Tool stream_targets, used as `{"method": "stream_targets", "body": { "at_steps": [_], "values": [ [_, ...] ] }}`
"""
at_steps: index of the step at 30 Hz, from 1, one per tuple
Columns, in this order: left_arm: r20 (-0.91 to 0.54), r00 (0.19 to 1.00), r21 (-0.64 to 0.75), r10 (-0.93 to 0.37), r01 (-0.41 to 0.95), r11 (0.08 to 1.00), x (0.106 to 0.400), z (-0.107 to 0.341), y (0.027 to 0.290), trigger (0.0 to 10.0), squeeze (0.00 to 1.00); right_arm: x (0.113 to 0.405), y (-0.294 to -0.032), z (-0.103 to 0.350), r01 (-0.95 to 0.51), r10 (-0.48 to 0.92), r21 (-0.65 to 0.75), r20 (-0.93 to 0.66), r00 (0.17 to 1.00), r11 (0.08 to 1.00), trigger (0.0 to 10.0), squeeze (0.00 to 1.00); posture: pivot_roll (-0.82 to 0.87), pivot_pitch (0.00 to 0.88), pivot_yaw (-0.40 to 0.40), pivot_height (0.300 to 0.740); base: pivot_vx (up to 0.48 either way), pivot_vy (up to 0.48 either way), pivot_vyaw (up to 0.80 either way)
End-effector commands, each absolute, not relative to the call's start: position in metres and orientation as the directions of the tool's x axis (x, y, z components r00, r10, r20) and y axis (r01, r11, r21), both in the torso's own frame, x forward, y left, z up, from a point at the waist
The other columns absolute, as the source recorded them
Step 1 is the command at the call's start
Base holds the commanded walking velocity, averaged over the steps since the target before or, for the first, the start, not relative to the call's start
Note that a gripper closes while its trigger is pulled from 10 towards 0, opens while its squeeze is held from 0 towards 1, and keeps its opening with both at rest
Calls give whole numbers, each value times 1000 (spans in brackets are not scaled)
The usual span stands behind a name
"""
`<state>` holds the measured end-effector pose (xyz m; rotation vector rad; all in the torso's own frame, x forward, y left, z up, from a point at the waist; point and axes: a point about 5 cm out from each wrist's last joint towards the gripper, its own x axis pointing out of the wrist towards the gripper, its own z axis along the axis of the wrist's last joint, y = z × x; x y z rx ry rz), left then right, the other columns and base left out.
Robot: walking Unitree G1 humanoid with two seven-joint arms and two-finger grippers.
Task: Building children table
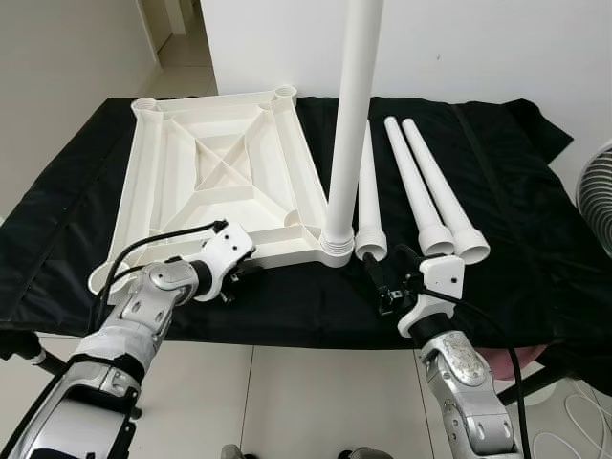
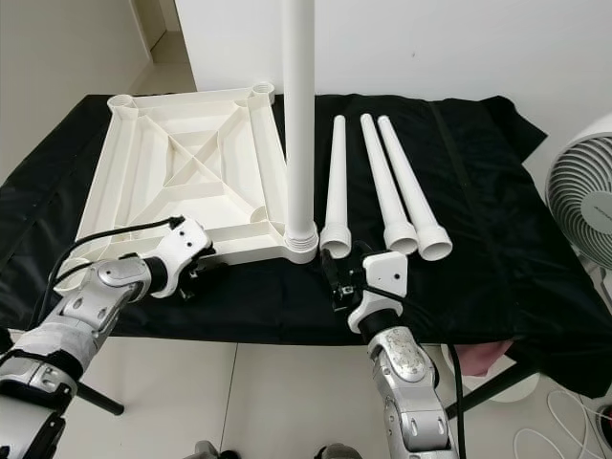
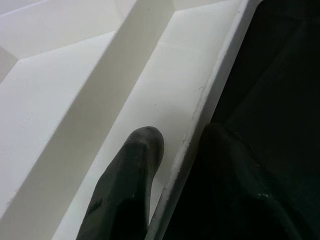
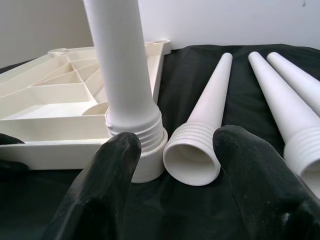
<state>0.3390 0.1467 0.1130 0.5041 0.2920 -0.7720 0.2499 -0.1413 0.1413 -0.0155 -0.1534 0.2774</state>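
A white plastic tabletop (image 1: 172, 182) lies upside down on a black cloth. One white leg (image 1: 352, 115) stands upright, screwed into its near right corner socket. Three loose legs lie side by side to the right, the nearest (image 1: 368, 182) with its threaded end toward me. My left gripper (image 1: 232, 279) is at the tabletop's near edge; in the left wrist view its fingers (image 3: 135, 170) straddle the rim (image 3: 200, 100), not yet closed on it. My right gripper (image 4: 175, 145) stands open just short of the nearest loose leg's threaded mouth (image 4: 192, 157), one finger on each side.
The black cloth (image 1: 516, 220) covers the whole table and hangs over the near edge. A white fan (image 2: 583, 201) stands at the right, beyond the table. Tiled floor lies below, with something pink (image 2: 478, 359) under the table's right side.
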Motion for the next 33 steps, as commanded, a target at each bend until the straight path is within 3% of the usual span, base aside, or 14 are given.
{"method": "stream_targets", "body": {
  "at_steps": [1, 9, 14, 18, 29, 33],
  "values": [
    [-459, 743, 263, -487, 637, 724, 331, 97, 164, 0, 0, 251, -142, 140, -270, 273, -41, 141, 952, 962, 10000, 0, -162, 65, 73, 740, 0, 0, 0],
    [-470, 734, 235, -489, 639, 732, 320, 94, 165, 0, 0, 250, -141, 138, -266, 269, -37, 136, 953, 963, 10000, 0, -157, 73, 75, 740, 0, 0, 0],
    [-451, 787, 244, -422, 563, 790, 327, 98, 174, 0, 0, 251, -140, 138, -272, 274, -38, 136, 952, 962, 10000, 0, -150, 77, 72, 740, 0, 0, 0],
    [-411, 848, 256, -334, 459, 850, 336, 105, 173, 0, 0, 251, -140, 138, -272, 274, -38, 136, 952, 962, 10000, 0, -147, 80, 71, 740, 0, 0, 0],
    [-354, 917, 227, -186, 277, 934, 345, 108, 159, 0, 0, 252, -141, 139, -255, 258, -41, 140, 956, 966, 10000, 0, -158, 93, 76, 740, 0, 0, 0],
    [-319, 947, 204, -48, 118, 972, 350, 112, 164, 0, 0, 252, -141, 139, -250, 253, -40, 141, 957, 967, 10000, 0, -160, 103, 82, 740, 0, 0, 0]
  ]
}}
